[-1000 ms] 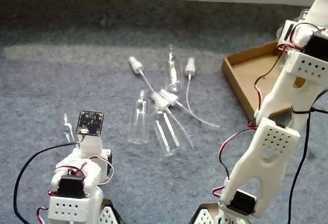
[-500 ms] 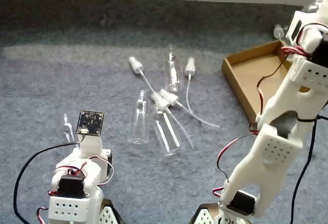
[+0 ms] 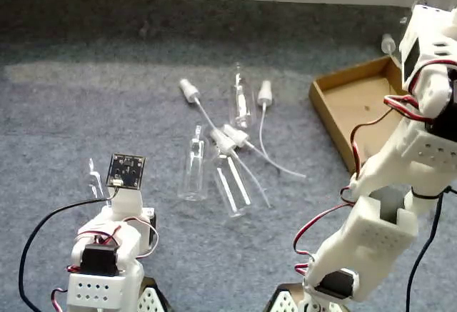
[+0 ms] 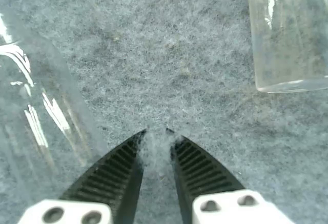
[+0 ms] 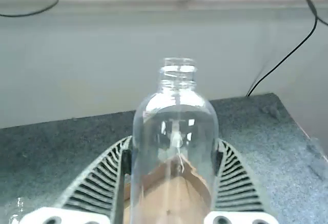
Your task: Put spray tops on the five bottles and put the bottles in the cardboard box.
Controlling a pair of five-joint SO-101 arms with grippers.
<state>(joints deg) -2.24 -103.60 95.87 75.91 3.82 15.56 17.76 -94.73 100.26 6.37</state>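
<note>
Right gripper [image 5: 173, 144] is pinching an uncapped bottle [image 5: 174, 106], held up over the cardboard box [image 3: 353, 105]. I see the left gripper [image 4: 155, 133] well apart from the box, jaws nearly together, gripping nothing. Spray tops [image 3: 235, 137] lie loose near the box.

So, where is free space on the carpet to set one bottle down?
Free: the carpet left of the bottles, and the strip between left arm and right arm. The cardboard box floor looks bare. Crowded: the middle, where bottles and spray tops lie tangled.
</note>
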